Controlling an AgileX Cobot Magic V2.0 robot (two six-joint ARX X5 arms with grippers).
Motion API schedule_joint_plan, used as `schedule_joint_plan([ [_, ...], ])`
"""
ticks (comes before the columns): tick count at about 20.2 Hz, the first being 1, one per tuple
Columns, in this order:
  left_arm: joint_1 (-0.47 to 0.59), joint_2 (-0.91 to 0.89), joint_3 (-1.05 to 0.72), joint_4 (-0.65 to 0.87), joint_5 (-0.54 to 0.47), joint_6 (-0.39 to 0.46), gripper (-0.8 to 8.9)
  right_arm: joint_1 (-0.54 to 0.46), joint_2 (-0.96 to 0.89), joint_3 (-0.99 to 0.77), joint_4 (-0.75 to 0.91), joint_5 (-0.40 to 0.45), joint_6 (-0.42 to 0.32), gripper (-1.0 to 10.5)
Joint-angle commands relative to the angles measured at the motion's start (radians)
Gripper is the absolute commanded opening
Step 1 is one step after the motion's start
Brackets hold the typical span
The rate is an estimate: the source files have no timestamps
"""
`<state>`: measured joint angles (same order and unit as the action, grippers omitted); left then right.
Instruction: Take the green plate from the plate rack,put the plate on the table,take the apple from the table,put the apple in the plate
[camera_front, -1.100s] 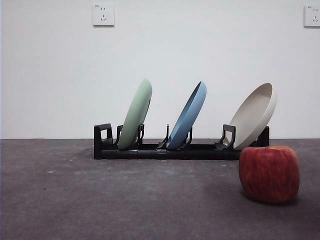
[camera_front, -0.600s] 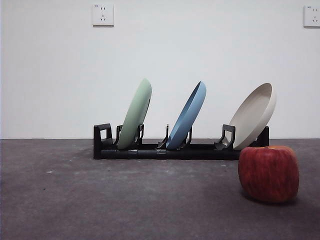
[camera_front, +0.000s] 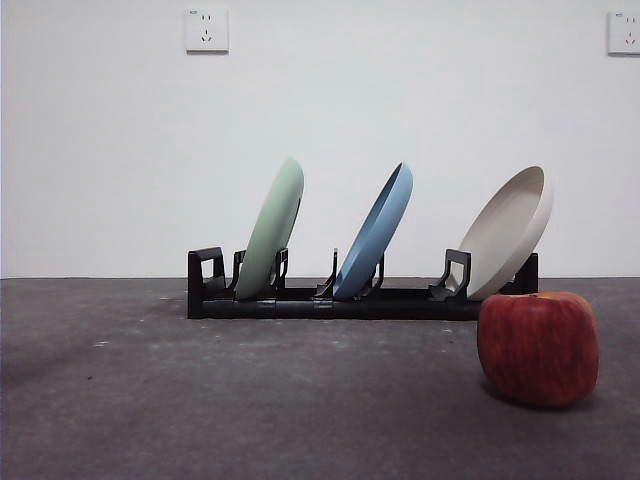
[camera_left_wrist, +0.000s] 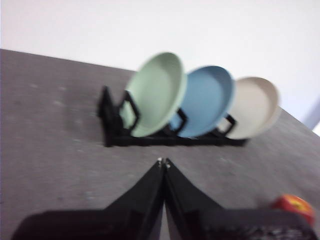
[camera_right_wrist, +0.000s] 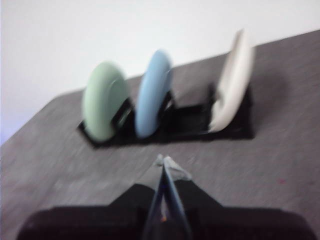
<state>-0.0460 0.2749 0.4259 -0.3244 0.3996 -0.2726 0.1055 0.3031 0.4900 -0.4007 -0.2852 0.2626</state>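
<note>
The surface (camera_front: 200, 420) is the widest thing before me, dark grey and speckled, with nothing yet set down on its bare near stretch. Across its far part runs the plate rack (camera_front: 300, 300), long, low and black, with three plates leaning in its slots.

The green plate (camera_front: 272, 232) stands in the rack's end slot, tilted and untouched, so I judge the task has not properly begun: the plate has to come out, be laid flat on the surface, and then receive the apple. Next along is the blue plate (camera_front: 375, 235), close beside the green one, and at the other end the beige plate (camera_front: 510, 232), well apart from it. The blue plate's rim is the neighbour I would most likely clip when lifting the green one out.

The apple (camera_front: 538, 347) sits on the surface in front of the rack's beige end, clear of the green plate, so it should not obstruct the lift.

My left end effector (camera_left_wrist: 163, 162) hangs above the surface in front of the rack, jaws pressed together on nothing, looking toward the green plate. My right end effector (camera_right_wrist: 164, 161) is likewise clenched and empty, facing the rack from the other side. Both wrist views are blurred.
</note>
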Motion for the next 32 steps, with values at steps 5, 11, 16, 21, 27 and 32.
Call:
schedule_joint_plan([
  [5, 0.002, 0.195, 0.194, -0.160, 0.232, 0.174, -0.08, 0.002, 0.192, 0.226, -0.291, -0.163, -0.170, -0.1],
  [11, 0.001, 0.293, 0.304, -0.286, 0.358, 0.264, -0.08, 0.002, 0.322, 0.364, -0.557, -0.276, -0.299, -0.1],
  [16, 0.000, 0.312, 0.342, -0.371, 0.395, 0.311, -0.08, 0.003, 0.360, 0.401, -0.690, -0.286, -0.389, -0.1],
  [21, 0.000, 0.312, 0.342, -0.397, 0.392, 0.311, -0.01, 0.003, 0.362, 0.401, -0.701, -0.285, -0.394, 0.1],
  [27, 0.000, 0.312, 0.342, -0.418, 0.390, 0.298, 3.22, 0.003, 0.362, 0.401, -0.702, -0.285, -0.390, 3.1],
  [32, 0.000, 0.312, 0.342, -0.421, 0.391, 0.298, 5.07, 0.003, 0.365, 0.401, -0.710, -0.285, -0.384, 6.3],
])
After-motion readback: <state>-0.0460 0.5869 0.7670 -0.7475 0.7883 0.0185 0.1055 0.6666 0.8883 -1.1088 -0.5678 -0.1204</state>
